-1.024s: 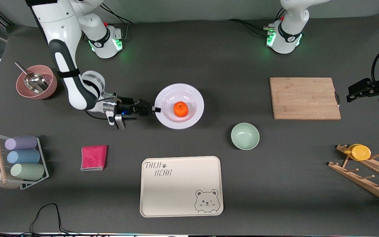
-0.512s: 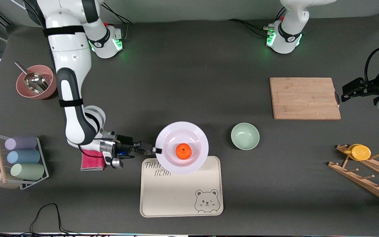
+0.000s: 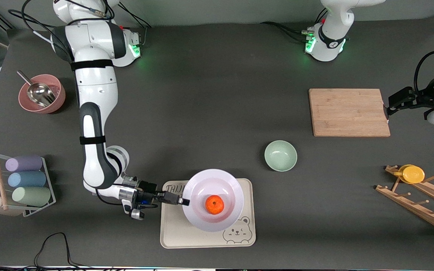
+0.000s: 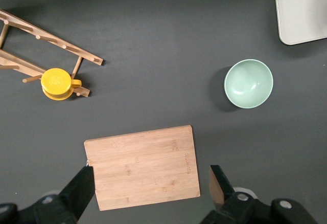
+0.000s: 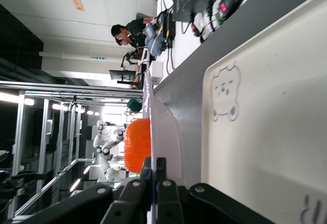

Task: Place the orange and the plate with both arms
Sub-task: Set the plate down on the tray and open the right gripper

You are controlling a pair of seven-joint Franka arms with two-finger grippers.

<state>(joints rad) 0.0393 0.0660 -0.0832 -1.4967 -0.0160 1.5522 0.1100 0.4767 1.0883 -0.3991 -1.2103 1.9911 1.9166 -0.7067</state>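
The white plate [image 3: 202,218] carries the orange [image 3: 214,204] and hangs over the cream bear-printed tray [image 3: 179,235]. My right gripper [image 3: 182,201] is shut on the plate's rim, on the side toward the right arm's end of the table. In the right wrist view the fingers pinch the plate's thin rim [image 5: 162,132], with the orange [image 5: 137,144] on the plate and the tray [image 5: 271,132] under it. My left gripper [image 3: 387,110] is open and empty, up over the wooden cutting board's [image 3: 349,112] edge at the left arm's end; its view shows the board [image 4: 143,165] between its fingers.
A pale green bowl [image 3: 280,155] stands between tray and board. A pink bowl with a metal scoop [image 3: 42,93] and a rack of rolled cloths [image 3: 25,180] are at the right arm's end. A wooden rack with a yellow cup [image 3: 413,174] is at the left arm's end.
My right gripper has carried the plate with the orange from the table's middle toward the front camera, over the tray. My left gripper has shifted slightly toward the board.
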